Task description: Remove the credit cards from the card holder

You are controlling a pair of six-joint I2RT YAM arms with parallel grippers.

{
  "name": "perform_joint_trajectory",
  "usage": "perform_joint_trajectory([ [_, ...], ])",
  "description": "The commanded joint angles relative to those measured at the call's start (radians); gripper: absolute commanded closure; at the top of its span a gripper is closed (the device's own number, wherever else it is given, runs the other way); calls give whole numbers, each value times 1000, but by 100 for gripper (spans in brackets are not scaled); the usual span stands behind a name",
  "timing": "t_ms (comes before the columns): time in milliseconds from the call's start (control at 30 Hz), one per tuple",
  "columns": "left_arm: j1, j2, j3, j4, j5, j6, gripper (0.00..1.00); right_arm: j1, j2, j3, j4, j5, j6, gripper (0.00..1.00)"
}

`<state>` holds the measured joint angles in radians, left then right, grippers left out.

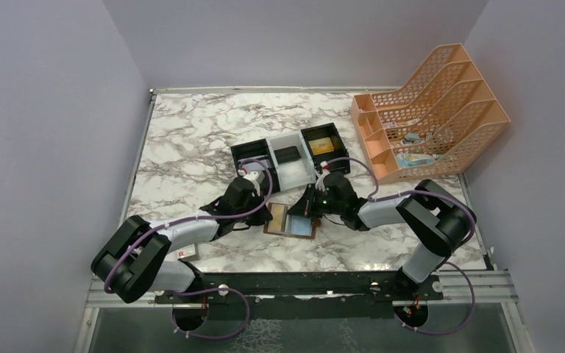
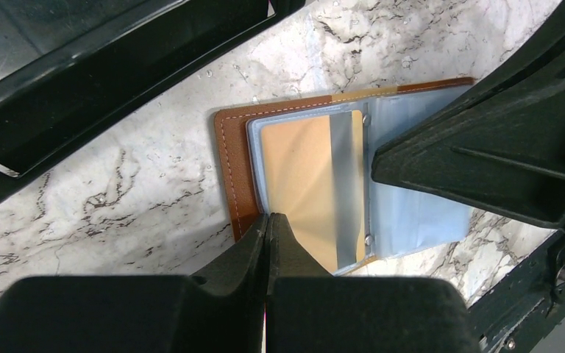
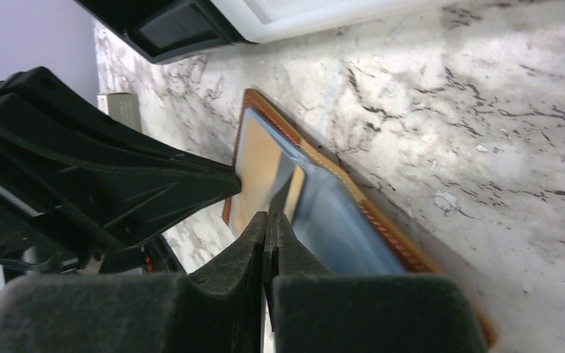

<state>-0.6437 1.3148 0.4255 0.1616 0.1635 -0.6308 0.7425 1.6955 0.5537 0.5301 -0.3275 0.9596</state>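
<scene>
The card holder (image 1: 291,220) lies spread open on the marble bench (image 1: 191,140), just below centre of the top view and below the black-white-black tray (image 1: 299,176). It has a brown leather cover with pale stitching along the edge and blue-grey see-through pockets inside. Its opened long axis runs left to right across the top view, dipping slightly toward the lower right. A gold card (image 2: 301,176) with a grey stripe down one side sits in the left-hand pocket, its long axis crossing the holder's. The left tool (image 2: 268,220) is closed, tips together at the near edge of that pocket. The right tool (image 3: 267,220) is likewise closed, tips at the holder's blue-grey right half. I cannot tell whether either one pinches a pocket edge.
</scene>
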Motion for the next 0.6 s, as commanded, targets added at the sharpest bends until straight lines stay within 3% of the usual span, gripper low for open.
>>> perform_joint_trajectory([
  [0, -9, -2, 8, -47, -28, -6, 100, -23, -58, -15, 1, -27, -16, 99],
  [267, -8, -31, 1, -48, -27, -19, 100, -55, -72, -18, -33, -67, -42, 98],
  [433, -9, -52, -8, -48, -31, -27, 100, -51, -36, 8, -13, -146, -58, 89],
  [567, -10, -66, -12, -48, -33, -35, 100, -23, -45, 8, -45, -56, -43, 80],
])
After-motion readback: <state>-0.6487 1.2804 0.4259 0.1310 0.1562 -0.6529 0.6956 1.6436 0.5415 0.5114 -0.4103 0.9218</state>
